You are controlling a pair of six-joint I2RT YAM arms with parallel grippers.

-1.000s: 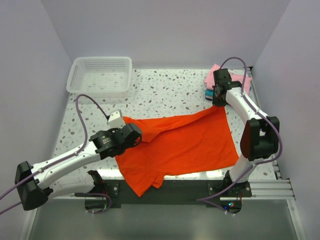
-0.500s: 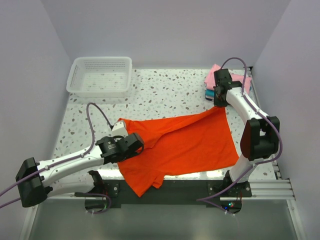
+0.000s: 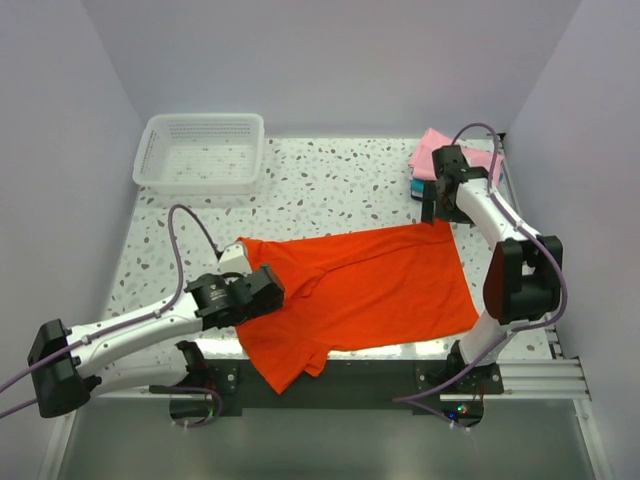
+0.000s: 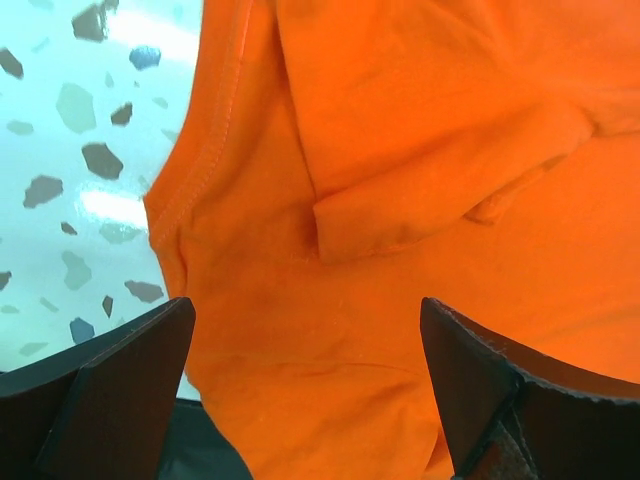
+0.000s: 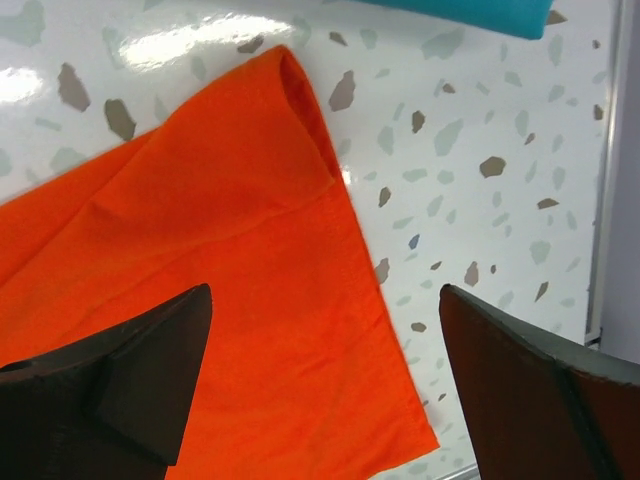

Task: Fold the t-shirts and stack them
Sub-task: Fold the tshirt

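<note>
Orange-red t-shirt [image 3: 380, 290] lay spread flat mid-table, presumably laid out for folding. Left gripper [image 3: 265, 283] hovered over its 9 o'clock edge and right gripper [image 3: 437, 212] over its 1 o'clock corner. Both stood wide, holding nothing.

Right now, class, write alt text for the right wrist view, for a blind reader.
A bright orange-red cloth t-shirt lies with one corner flat on the white speckled table, under the wide-open right gripper. The edge of a teal cloth shirt shows at the top.

Lab test booth: plain walls [image 3: 330, 60] enclose a speckled table [image 3: 340, 185]
</note>
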